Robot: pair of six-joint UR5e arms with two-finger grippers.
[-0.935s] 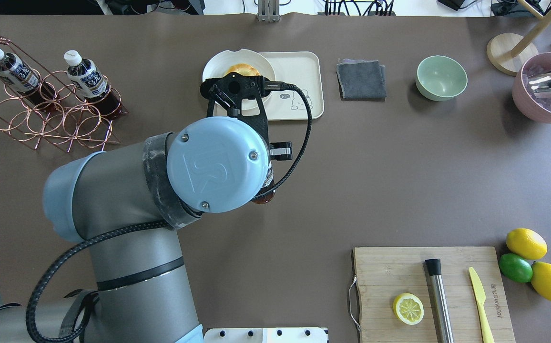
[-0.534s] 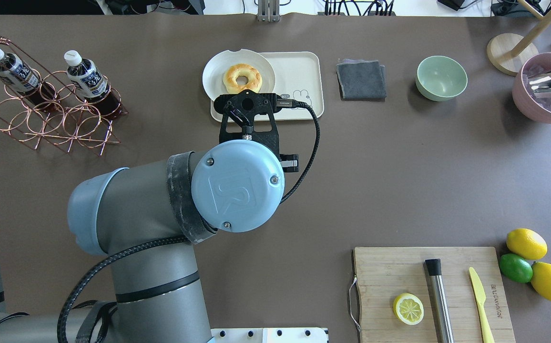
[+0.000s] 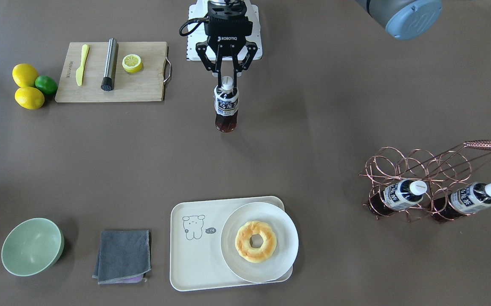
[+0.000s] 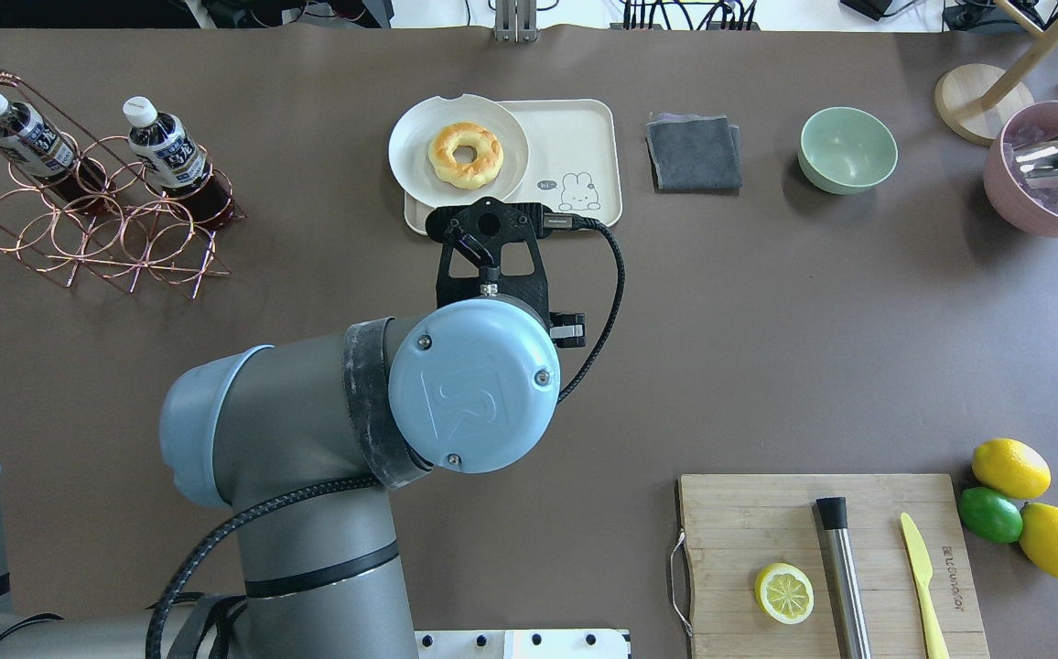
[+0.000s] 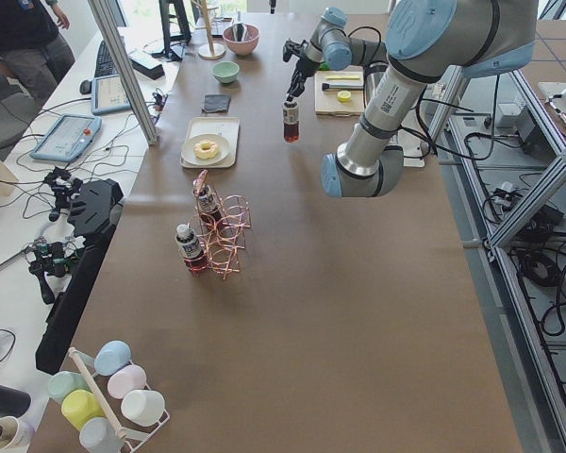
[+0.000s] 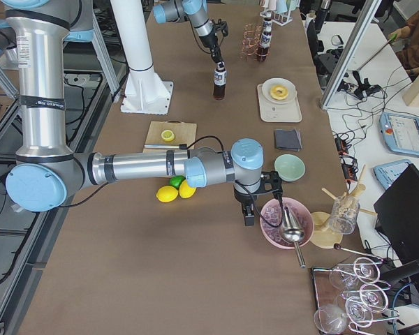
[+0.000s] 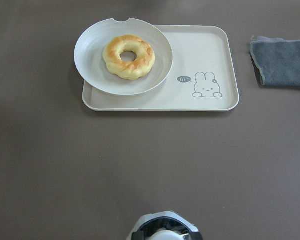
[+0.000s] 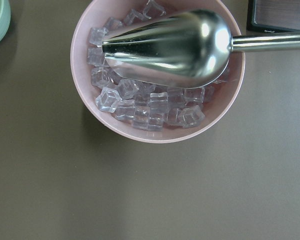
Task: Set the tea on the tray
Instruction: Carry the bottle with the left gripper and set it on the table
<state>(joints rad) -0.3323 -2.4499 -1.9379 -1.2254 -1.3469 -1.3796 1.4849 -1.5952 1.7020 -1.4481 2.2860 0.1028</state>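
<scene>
Nearest my base, my left end effector (image 3: 227, 77) is clenched on the tea (image 3: 226, 106), its fingers (image 3: 219, 72) pinching in from either side of the white cap. The bottle hangs upright below them, label outward, over bare tabletop (image 3: 313, 127). I cannot tell whether its base touches the surface. In the left wrist view the cap and the bottle's shoulder and label around it show, at the bottom edge.

Off to my right, at about the same depth, lies the cutting board (image 3: 143, 87) with a lemon half (image 3: 131, 63), a steel cylinder (image 3: 110, 63) and a yellow knife (image 3: 80, 63) on it.

Farther out on my left, a copper wire rack (image 3: 424, 170) holds two more bottles, both leaning.

At the far side sits the tray (image 3: 194, 263), well apart from the tea. A plate (image 3: 286, 244) with a doughnut (image 3: 255, 241) covers the tray's half on my left and overhangs its rim. The other half is bare except for a small line drawing. A grey cloth (image 3: 122, 255) lies just beside the tray on my right.

At the far right end, my right end effector (image 6: 249, 220) hangs by the pink bowl (image 4: 1009, 206) of ice, where a steel scoop (image 8: 165, 45) rests. I cannot tell whether this one is released or clenched.
</scene>
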